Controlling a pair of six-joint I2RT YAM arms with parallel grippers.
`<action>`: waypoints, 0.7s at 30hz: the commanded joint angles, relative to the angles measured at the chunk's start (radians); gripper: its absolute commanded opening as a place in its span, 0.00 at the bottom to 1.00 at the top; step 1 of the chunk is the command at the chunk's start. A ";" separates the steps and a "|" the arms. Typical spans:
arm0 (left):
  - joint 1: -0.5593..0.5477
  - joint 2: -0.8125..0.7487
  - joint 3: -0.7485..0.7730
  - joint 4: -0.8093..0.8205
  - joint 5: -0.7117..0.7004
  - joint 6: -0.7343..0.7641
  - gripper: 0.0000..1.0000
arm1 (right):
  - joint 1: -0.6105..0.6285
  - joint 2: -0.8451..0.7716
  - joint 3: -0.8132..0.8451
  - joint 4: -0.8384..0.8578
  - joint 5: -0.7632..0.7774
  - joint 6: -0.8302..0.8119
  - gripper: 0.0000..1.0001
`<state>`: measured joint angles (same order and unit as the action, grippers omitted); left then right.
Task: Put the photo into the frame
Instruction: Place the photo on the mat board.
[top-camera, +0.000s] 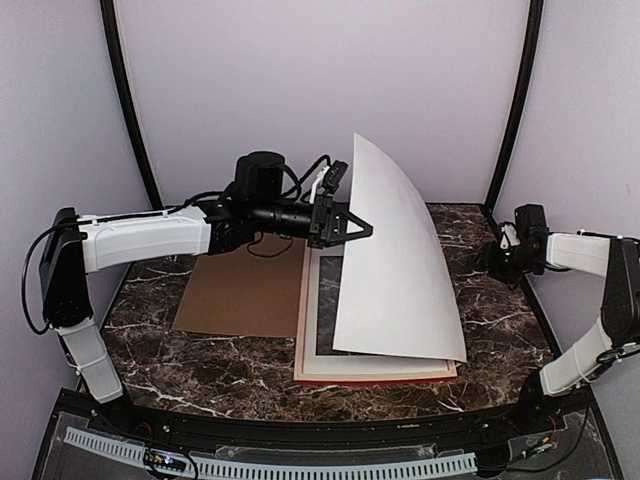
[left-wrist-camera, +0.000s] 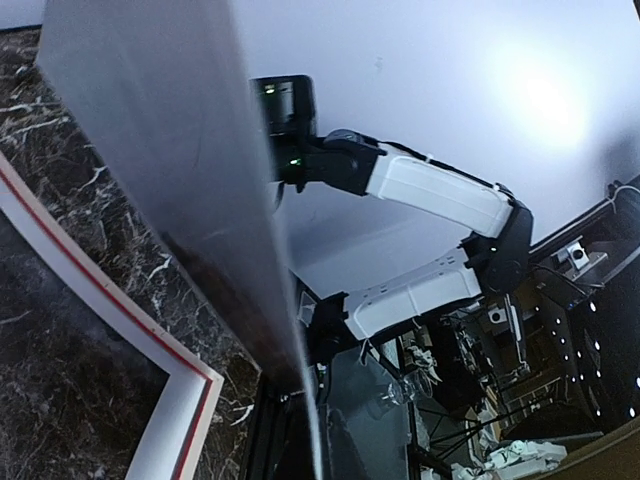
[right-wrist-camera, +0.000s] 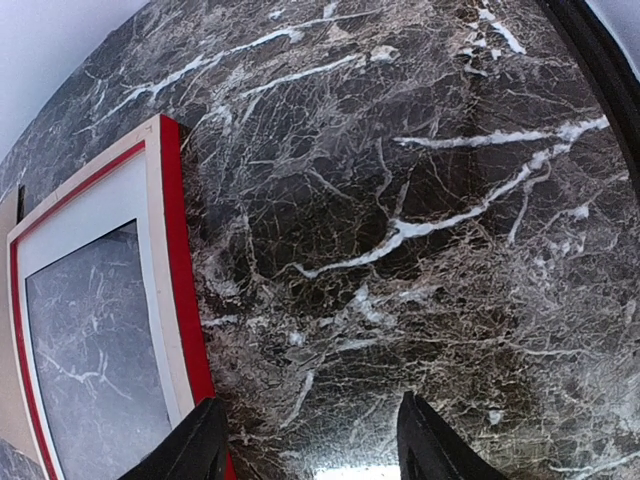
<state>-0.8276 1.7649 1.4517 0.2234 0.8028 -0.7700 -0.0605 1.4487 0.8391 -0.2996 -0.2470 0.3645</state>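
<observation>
From above, the left gripper is pressed together on the left edge of the photo, whose white back faces up. The sheet bows upward while its near edge rests on the frame. The frame lies pale side up on the table, just beside the brown board. Holding one edge high likely lets the sheet be lined up over the opening. The right gripper hangs well apart at the right, out of the way.

In the left wrist view, the photo slants steeply above a corner of the frame.

In the right wrist view, the fingers are spread and hold nothing. They hang over bare marble beside the frame's red edge.
</observation>
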 joint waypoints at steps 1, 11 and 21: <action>0.052 0.091 -0.103 0.108 -0.067 -0.049 0.00 | -0.008 -0.019 -0.007 0.005 -0.011 -0.024 0.59; 0.146 0.307 -0.141 0.098 -0.091 -0.068 0.00 | -0.007 -0.004 -0.006 0.005 -0.012 -0.026 0.59; 0.179 0.325 -0.080 -0.147 -0.137 0.086 0.00 | -0.007 0.031 -0.015 0.028 -0.040 -0.024 0.59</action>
<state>-0.6628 2.1231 1.3308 0.1967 0.6891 -0.7792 -0.0654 1.4647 0.8364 -0.2981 -0.2699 0.3485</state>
